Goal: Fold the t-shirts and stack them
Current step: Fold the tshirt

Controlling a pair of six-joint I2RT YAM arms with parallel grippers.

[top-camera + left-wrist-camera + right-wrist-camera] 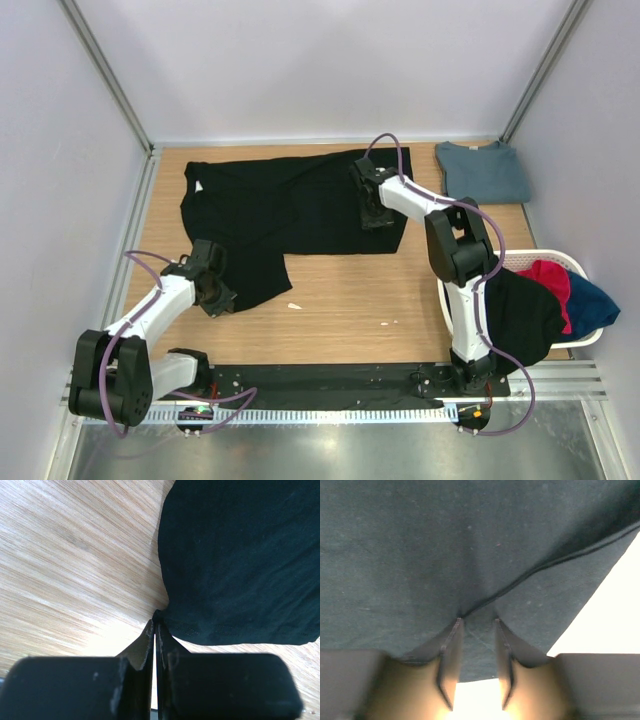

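No text, brand or number can be read in any view. A small white tag (pixel 198 186) at the collar of the black t-shirt (pixel 290 205) is too small to read.

The top view looks down over the whole counter (pixel 340 310). Wrist views sit close behind the left claw (pixel 155 621) and right claw (pixel 477 621), sharing its black t-shirt (pixel 280 205).

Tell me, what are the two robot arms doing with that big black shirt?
They are folding a large black cloth t-shirt spread on the wooden table. The left gripper pinches its near hem corner; the right gripper is closing on its right side. A folded slate-blue t-shirt lies at the back right.
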